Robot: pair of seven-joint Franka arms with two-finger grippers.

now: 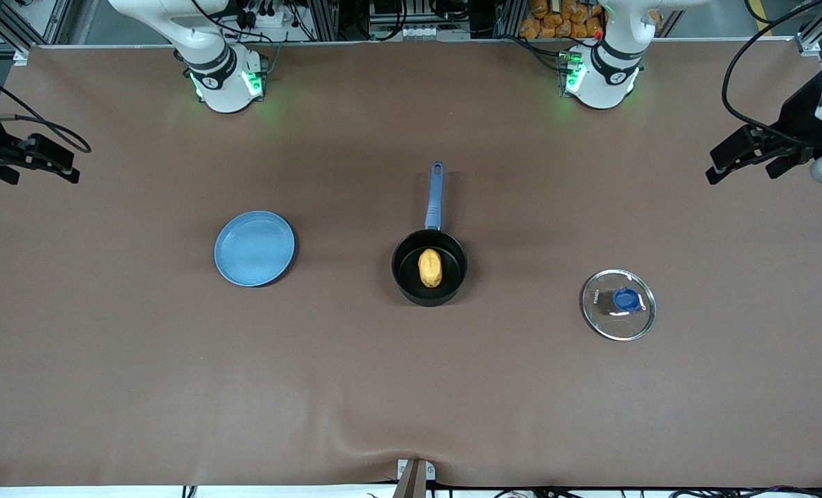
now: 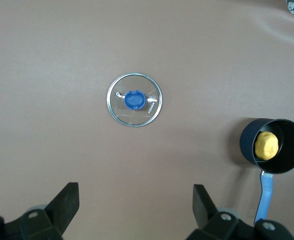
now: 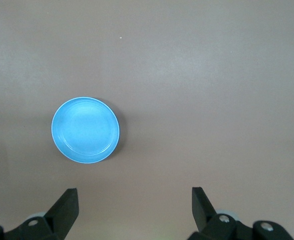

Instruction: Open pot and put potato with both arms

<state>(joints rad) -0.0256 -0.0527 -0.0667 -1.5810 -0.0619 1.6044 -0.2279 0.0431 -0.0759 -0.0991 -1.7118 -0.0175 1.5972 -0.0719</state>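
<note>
One potato (image 1: 430,268) in pot (image 1: 430,294), jaws apart.

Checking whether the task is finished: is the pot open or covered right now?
Open. The pot has no lid on it; the potato lies inside, and the glass lid rests on the table toward the left arm's end.

1. A wide table (image 1: 411,387) covered in a brown matte sheet carries three separate things.
2. A small round black saucepan (image 1: 404,277) stands near the centre, its long blue handle pointing to 12 o'clock in the front view.
3. A flat round light-blue plate (image 1: 254,248) lies toward the right arm's end.
4. A round glass lid with a blue knob (image 1: 618,304) lies flat toward the left arm's end, at about 4 o'clock from the saucepan.
</note>
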